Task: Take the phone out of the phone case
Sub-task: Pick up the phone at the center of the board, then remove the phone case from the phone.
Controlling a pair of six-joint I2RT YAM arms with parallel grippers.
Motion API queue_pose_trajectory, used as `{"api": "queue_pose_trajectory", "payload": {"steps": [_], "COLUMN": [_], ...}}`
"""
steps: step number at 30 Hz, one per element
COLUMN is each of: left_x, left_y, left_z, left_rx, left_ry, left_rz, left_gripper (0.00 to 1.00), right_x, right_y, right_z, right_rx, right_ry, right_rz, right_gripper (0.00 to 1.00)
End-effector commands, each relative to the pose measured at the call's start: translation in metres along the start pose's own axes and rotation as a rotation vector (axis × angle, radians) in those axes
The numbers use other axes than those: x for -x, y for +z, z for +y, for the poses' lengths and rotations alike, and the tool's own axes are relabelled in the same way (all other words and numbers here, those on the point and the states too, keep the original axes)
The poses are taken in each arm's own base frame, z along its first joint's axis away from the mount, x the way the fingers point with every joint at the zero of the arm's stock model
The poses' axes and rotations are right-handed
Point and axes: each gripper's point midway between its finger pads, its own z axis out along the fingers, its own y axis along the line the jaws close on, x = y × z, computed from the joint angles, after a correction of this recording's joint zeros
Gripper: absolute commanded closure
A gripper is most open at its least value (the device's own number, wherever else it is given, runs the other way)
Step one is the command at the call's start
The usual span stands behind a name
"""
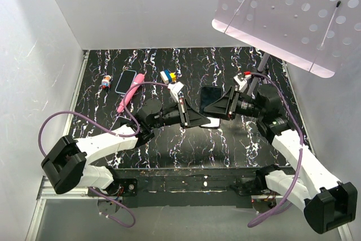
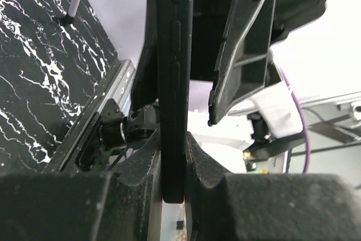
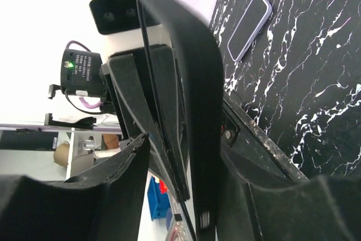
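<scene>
a: where was the phone (image 1: 211, 99)?
b: up in the air over the middle of the table (image 1: 169, 145), inside its case (image 2: 174, 83), between the two arms. the left gripper (image 1: 189, 115) was clamped tight on one long side of the case, pinching its thin edge.
a: and the right gripper (image 1: 225, 105)?
b: its jaws straddled the other long edge but stood apart, with one side clear of the phone. no real grip, i'd say.
a: what worried you?
b: one pinch carried everything. if the right side pushed or pulled hard, the case could twist out of the left grip and drop onto the table. it might also drag phone and case along together instead of parting them.
a: which way did it lie?
b: on edge, with its long axis running front to back between the grippers and one broad face tipped upward, away from the robot.
</scene>
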Motion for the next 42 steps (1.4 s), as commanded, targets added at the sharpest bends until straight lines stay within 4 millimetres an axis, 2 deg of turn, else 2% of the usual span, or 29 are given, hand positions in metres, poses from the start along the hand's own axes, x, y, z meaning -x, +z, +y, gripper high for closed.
{"api": "queue_pose_trajectory", "payload": {"steps": [1,8,11,16,18,19,20,22,24,25,32,40,42], "left_x": [-0.017,-0.033,-0.036,-0.033,-0.029,-0.027,-0.025,-0.021,-0.019,-0.018,-0.024,-0.016,-0.015], "left_y": [-0.007,-0.015,-0.021,-0.024,-0.025,-0.025,-0.025,-0.026,-0.032,-0.035,-0.049,-0.039,-0.038], "left_z": [-0.029,-0.038,-0.041,-0.042,-0.045,-0.046,-0.04,-0.033,-0.027,-0.027,-0.029,-0.036,-0.041], "left_rx": [-0.075,-0.149,-0.168,-0.143,-0.134,-0.119,-0.079,-0.006,0.039,0.045,0.02,-0.008,-0.048], "left_ry": [0.145,0.144,0.142,0.125,0.124,0.12,0.114,0.107,0.097,0.096,0.099,0.114,0.111], "left_rz": [0.139,0.222,0.221,0.196,0.172,0.161,0.155,0.138,0.11,0.094,0.082,0.095,0.086], "left_gripper": [1.0,1.0,1.0,1.0,1.0,1.0,0.96,0.6,0.43,0.4,0.48,0.53,0.59], "right_x": [0.006,0.009,0.003,0.003,0.006,0.008,0.011,0.016,0.02,0.021,0.027,0.023,0.021], "right_y": [-0.002,-0.008,-0.01,-0.01,-0.01,-0.01,-0.009,-0.008,-0.01,-0.01,-0.012,-0.013,-0.014], "right_z": [0.025,0.039,0.047,0.049,0.049,0.049,0.048,0.043,0.044,0.044,0.054,0.056,0.056], "right_rx": [0.039,0.107,0.175,0.194,0.185,0.177,0.157,0.117,0.111,0.111,0.15,0.177,0.18], "right_ry": [-0.161,-0.267,-0.277,-0.253,-0.246,-0.235,-0.211,-0.163,-0.135,-0.121,-0.116,-0.113,-0.114], "right_rz": [0.063,0.057,0.099,0.092,0.063,0.05,0.032,0.009,-0.009,-0.012,-0.001,0.026,0.028], "right_gripper": [0.47,0.49,0.54,0.7,0.83,0.97,0.99,0.99,0.99,0.99,0.99,0.99,0.99]}}
